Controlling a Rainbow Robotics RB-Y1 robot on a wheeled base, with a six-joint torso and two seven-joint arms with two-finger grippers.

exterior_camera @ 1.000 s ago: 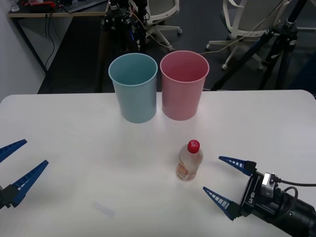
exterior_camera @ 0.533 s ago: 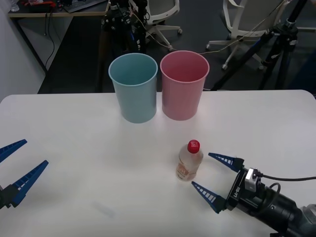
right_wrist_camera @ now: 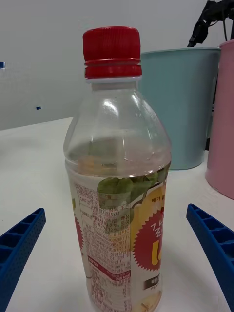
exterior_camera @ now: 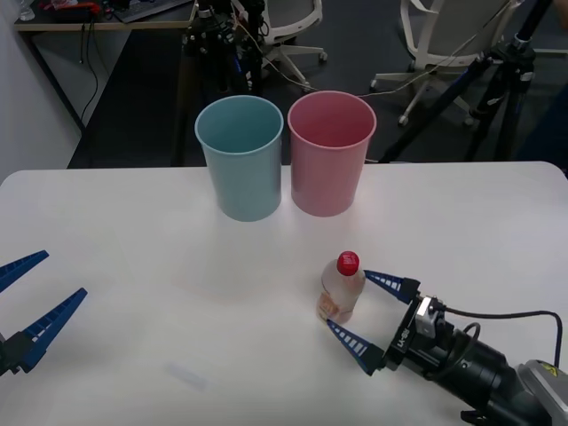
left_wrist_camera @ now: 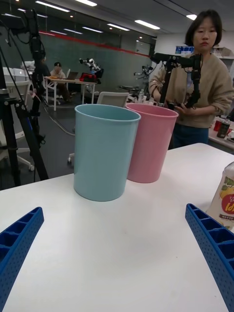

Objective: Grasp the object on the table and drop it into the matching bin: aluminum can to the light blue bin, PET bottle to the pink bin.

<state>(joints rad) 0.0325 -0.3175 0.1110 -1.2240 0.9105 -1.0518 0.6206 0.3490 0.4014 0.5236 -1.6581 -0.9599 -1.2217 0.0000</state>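
Blue right gripper (exterior_camera: 371,312) fingers (exterior_camera: 389,282) spread wide, flanking the upright PET bottle (exterior_camera: 343,287) without gripping it.

The bottle (exterior_camera: 342,288) stands upright between the spread fingers of the right hand (exterior_camera: 368,312), with a gap on each side of it. Behind it, bare surface (exterior_camera: 461,222) leads to the pink bin (exterior_camera: 330,153) and the light blue bin (exterior_camera: 240,156), which stand side by side almost touching, mouths open upward. The left hand (exterior_camera: 27,302), fingers apart, sits at the near left edge, well away from the bottle, with bare surface between.
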